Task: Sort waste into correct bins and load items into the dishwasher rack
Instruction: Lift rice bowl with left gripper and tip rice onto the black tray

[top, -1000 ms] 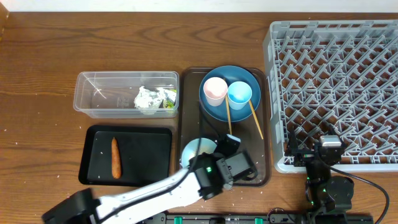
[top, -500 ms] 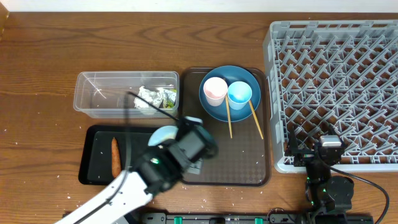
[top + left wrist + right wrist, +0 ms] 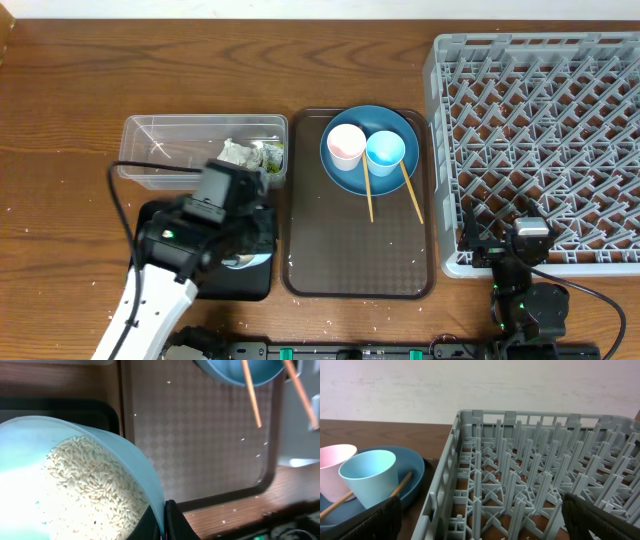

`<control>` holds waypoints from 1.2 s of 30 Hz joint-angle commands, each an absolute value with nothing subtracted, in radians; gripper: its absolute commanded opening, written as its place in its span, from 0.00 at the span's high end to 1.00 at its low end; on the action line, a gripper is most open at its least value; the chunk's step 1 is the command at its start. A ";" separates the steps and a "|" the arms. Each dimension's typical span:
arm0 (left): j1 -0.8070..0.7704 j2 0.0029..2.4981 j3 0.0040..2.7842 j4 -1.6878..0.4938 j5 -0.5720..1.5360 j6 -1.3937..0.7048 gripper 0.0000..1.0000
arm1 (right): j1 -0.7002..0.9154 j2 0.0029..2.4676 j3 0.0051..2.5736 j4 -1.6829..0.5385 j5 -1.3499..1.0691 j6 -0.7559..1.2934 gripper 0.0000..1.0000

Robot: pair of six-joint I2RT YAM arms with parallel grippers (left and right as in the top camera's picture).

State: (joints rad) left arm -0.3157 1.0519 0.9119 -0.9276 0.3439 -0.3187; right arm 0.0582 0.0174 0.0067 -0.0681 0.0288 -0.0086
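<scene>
Left gripper (image 3: 162, 522) is pinching the rim of the bowl (image 3: 140, 467), which is hanging tilted, heaped with rice (image 3: 95, 485), above the black tray (image 3: 60, 409), near its right edge. Risk: tipping this close to that edge could be scattering grains onto the brown serving tray (image 3: 200, 440) just beside the black tray.

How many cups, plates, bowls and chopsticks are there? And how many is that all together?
Cups: 2, the pink cup and the light-blue cup
Plates: 1, the blue plate
Bowls: 1, the pale blue bowl
Chopsticks: 2, the wooden chopsticks
Total: 6
</scene>
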 commanded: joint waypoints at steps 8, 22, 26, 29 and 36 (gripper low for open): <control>-0.007 1.042 0.861 -0.930 0.669 -0.101 0.94 | 0.039 0.015 0.006 -0.072 0.025 -0.016 0.01; 0.395 1.044 0.736 -0.912 1.090 0.110 0.94 | 0.039 0.015 0.006 -0.072 0.025 -0.016 0.01; 0.465 1.046 0.723 -0.913 1.092 0.128 0.94 | 0.039 0.015 0.006 -0.072 0.025 -0.016 0.01; 0.484 1.049 0.723 -0.914 1.104 0.131 0.94 | 0.039 0.015 0.006 -0.072 0.025 -0.016 0.01; 0.489 1.084 0.723 -0.926 1.170 0.144 0.94 | 0.039 0.015 0.006 -0.072 0.025 -0.016 0.01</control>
State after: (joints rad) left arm 0.4828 1.0657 0.7269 -0.9173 1.1049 0.1135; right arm 0.0582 0.0174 0.0067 -0.0681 0.0288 -0.0086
